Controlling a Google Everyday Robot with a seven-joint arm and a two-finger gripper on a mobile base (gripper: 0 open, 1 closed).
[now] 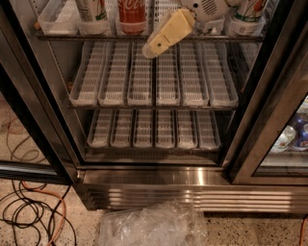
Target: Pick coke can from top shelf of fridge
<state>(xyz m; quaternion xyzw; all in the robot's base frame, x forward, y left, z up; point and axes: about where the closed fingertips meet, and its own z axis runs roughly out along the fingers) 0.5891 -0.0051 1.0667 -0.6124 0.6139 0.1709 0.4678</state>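
The pincer (156, 44) hangs at the front edge of the top shelf (57, 36), just right of the coke can (131, 14), which stands upright on it; it is released. Below, the fridge (159, 185) meets a speckled floor (250, 230) with cables (29, 216) and crumpled plastic (149, 226).
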